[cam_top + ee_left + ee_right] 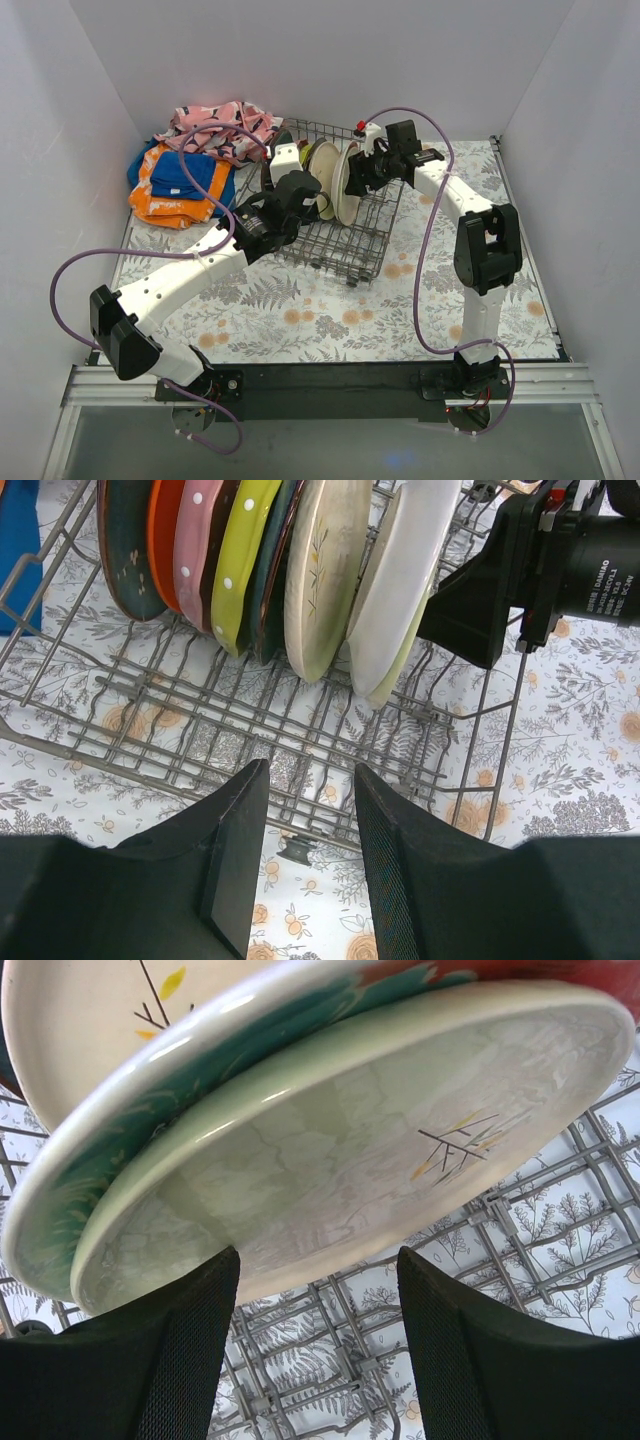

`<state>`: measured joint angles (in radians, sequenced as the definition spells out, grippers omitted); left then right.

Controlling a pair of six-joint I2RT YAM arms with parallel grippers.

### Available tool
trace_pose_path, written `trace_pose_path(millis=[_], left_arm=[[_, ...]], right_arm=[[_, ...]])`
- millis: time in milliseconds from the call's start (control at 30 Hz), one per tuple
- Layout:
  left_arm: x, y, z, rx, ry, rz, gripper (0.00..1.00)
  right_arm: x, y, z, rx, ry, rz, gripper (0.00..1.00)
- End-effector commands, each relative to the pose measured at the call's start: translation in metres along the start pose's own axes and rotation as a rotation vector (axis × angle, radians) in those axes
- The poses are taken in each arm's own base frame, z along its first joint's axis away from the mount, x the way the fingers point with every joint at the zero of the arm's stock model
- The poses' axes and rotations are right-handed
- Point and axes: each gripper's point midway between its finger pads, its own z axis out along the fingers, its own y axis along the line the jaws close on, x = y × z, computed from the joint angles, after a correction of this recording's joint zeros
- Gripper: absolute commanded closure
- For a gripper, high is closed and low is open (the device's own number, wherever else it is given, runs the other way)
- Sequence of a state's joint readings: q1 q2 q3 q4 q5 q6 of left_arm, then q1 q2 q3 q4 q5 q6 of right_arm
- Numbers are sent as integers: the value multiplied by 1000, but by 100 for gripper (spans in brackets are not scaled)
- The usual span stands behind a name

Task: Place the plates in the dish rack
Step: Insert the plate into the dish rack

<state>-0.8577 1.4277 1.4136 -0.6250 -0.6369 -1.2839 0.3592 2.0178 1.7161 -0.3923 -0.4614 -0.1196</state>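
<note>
Left hand (310, 775): fingers narrowly apart, nothing between them, high over the dish rack (365, 250).
Right hand (318, 1260): fingers wide apart, gripping nothing (the rim of the end plate (380, 1160) sits just ahead of the tips).
Bench (300, 320): floral covering, carrying the dish rack toward the back.
Cloths (200, 150): heaped at the back left, beside the dish rack.
Plates (245, 560): on edge in a row inside the dish rack.
End plate: pale cream with a sprig, leaning on a teal-rimmed plate (150, 1145).
</note>
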Motion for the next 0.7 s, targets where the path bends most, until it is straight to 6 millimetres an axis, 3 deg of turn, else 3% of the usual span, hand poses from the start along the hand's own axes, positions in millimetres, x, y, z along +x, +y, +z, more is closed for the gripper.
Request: trace_pose_path(millis=[0,367,500,533,567,667], left_arm=[[-8,-3,-5,20,-21,-27,61],[-10,-8,-5,40,-26,-30,61],[-15,-31,7,97,-32,18,61],[-25,-41,7,124,-42,21,61],[-19,-48,19,122,-23,34,60],[-28,-67,30,191,-12,0,60]], right_arm=[[-22,2,-22,12,-74,-49,30],[-20,8,-31,-4,-89,-66,30],[-21,4,-28,3,-92,-62,30],[-24,4,-27,-1,-97,-58,30],[-23,2,-25,0,-93,-49,30],[-24,2,-22,-9,-96,-35,30]])
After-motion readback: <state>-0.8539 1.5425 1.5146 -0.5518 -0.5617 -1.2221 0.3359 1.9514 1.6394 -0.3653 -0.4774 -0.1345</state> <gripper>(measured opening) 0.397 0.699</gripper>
